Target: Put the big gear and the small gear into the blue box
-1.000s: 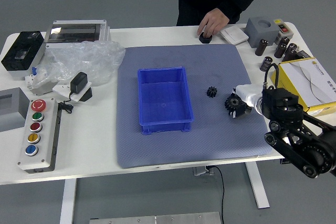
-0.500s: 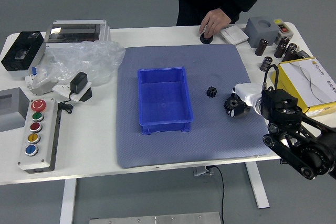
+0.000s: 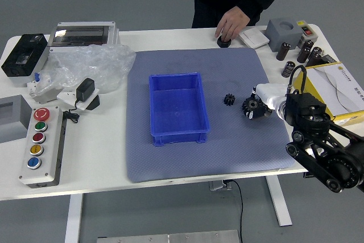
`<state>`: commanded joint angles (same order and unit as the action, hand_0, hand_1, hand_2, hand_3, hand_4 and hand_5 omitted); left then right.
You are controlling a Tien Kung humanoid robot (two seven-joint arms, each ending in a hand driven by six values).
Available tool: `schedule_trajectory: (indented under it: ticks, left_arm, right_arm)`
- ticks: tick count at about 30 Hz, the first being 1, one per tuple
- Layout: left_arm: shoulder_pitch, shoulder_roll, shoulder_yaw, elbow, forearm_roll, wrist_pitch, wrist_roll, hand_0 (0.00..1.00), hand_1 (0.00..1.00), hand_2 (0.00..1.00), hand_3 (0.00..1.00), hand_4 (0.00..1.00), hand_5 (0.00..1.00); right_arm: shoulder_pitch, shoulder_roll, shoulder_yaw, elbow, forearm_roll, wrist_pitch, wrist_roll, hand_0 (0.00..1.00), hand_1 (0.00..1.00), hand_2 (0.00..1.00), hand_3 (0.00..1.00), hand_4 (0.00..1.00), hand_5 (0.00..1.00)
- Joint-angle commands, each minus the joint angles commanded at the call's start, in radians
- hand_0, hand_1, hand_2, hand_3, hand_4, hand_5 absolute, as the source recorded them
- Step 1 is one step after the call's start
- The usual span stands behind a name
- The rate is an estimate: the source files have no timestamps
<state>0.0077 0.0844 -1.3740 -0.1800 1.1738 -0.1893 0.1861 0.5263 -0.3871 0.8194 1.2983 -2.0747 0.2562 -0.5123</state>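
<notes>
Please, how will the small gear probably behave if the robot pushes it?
The small gear will probably slide rather than roll, because it seems to lie flat on the mat. Tipping looks unlikely, as it is low. Its toothed rim looks rigid, so I expect no bending.

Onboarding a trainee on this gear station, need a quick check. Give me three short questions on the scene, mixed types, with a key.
1. True or false: the small gear is inside the blue box.
2. Multiple choice: what is the right robot hand at?
A) the blue box
B) the small gear
C) the big gear
3. Fill in: on the button panel at the left of the table, the button nearest the table's near edge is ____.

Key: 1. False; 2. C; 3. blue
</notes>
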Motion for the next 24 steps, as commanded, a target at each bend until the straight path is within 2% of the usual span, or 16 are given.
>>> schedule_trajectory:
  ticks: [9, 16, 20, 24]
  left_arm:
    - [-0.001, 0.001, 0.000, 0.000, -0.002, 0.000, 0.000, 0.796, 0.823, 0.814, 0.841, 0.660, 0.252]
    - [0.000, 0.003, -0.001, 0.000, -0.002, 0.000, -0.001, 0.796, 0.821, 0.814, 0.841, 0.660, 0.252]
    - [0.000, 0.004, -0.002, 0.000, -0.001, 0.000, -0.001, 0.795, 0.822, 0.814, 0.841, 0.661, 0.253]
    - [0.001, 0.004, -0.002, 0.000, 0.001, 0.000, -0.001, 0.796, 0.822, 0.812, 0.841, 0.662, 0.253]
  right_arm:
    - [-0.001, -0.016, 0.047, 0.070, -0.011, 0.008, -0.016, 0.423, 0.444, 0.474, 0.597, 0.480, 0.279]
    - [0.007, -0.023, 0.084, 0.187, -0.016, 0.026, -0.037, 0.420, 0.443, 0.468, 0.597, 0.479, 0.277]
    - [0.020, -0.009, 0.086, 0.253, -0.013, 0.034, -0.043, 0.420, 0.439, 0.466, 0.594, 0.482, 0.277]
    - [0.040, 0.025, 0.073, 0.289, -0.010, 0.038, -0.046, 0.418, 0.441, 0.465, 0.593, 0.483, 0.274]
